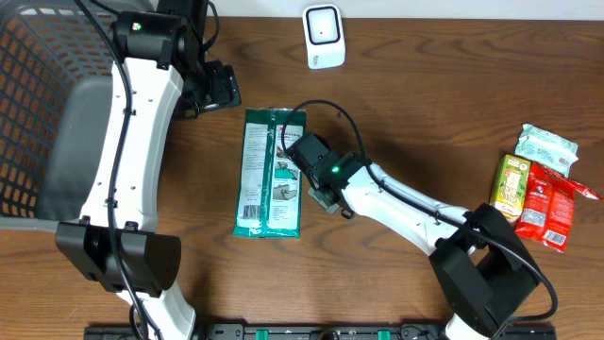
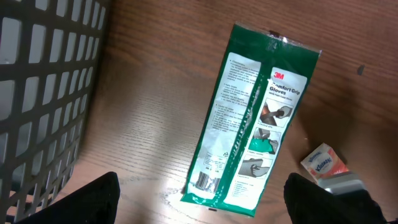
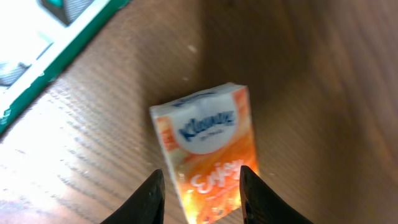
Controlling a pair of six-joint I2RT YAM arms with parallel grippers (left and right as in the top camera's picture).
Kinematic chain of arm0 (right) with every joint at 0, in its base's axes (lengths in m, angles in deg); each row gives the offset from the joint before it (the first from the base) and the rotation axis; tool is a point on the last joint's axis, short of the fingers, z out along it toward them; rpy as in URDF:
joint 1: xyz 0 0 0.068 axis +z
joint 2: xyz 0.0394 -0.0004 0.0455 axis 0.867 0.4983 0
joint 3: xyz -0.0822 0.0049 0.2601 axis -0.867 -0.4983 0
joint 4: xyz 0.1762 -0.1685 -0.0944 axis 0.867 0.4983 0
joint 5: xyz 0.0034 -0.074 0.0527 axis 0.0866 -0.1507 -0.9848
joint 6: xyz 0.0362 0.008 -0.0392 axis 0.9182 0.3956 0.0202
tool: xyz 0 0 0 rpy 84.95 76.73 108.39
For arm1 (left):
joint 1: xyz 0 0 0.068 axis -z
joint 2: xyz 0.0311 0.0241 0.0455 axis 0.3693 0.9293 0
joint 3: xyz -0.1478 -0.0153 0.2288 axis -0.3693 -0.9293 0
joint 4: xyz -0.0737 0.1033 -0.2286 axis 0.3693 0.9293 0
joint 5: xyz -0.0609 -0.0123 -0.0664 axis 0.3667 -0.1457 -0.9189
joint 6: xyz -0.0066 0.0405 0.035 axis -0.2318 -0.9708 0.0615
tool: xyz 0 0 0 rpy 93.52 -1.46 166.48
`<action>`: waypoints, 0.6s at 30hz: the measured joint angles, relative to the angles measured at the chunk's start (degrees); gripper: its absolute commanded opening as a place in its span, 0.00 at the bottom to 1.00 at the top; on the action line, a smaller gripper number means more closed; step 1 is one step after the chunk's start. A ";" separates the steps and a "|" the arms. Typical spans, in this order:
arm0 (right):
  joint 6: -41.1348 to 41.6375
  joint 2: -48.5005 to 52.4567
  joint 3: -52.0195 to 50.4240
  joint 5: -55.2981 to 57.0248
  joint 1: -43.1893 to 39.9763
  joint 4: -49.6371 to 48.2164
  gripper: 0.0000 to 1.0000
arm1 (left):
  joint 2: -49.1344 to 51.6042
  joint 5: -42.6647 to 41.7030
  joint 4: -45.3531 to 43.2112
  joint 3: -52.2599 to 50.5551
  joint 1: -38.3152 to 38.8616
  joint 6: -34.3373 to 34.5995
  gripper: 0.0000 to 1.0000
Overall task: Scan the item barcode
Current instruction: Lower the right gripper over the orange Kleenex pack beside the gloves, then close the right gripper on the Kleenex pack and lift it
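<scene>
tissue pack (image 3: 208, 143): flat on the bench (image 3: 323, 93), mid-frame in the right wrist view, just right of the gloves pack (image 1: 272, 173).
right fingers (image 3: 152, 196): parted, straddling the tissue pack's lower end, not clamped.
left fingers (image 2: 99, 199): wide apart, empty.
scanner (image 1: 323, 36): top centre, overhead view.
</scene>
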 measured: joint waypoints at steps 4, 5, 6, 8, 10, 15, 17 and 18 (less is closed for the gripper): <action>-0.02 0.00 -1.01 -1.22 -0.02 -0.20 0.36 | 0.00 0.00 0.00 0.00 0.00 -0.02 0.85; -0.02 0.00 -1.27 -1.36 -0.09 -0.35 0.36 | 0.00 0.00 -0.02 0.00 0.00 -0.02 0.85; -0.02 0.00 -1.55 -1.36 -0.11 -0.63 0.36 | 0.00 0.00 0.00 0.00 0.00 -0.02 0.85; -0.04 0.00 -2.38 -1.09 -0.13 -1.86 0.36 | 0.00 0.00 -0.02 0.00 0.00 -0.02 0.85; -0.04 0.00 -3.10 -0.81 -0.13 -3.04 0.36 | 0.00 0.00 -0.02 0.00 0.00 -0.02 0.85; -0.20 0.00 -4.28 -0.13 -0.13 -4.94 0.32 | 0.00 0.00 -0.02 0.00 0.00 -0.02 0.85; -0.20 0.00 -4.46 0.02 -0.13 -5.01 0.32 | 0.00 0.00 -0.02 0.00 0.00 -0.02 0.85; -0.20 0.00 -4.48 0.02 -0.13 -5.03 0.33 | 0.00 -0.02 -0.02 0.00 0.00 -0.02 0.85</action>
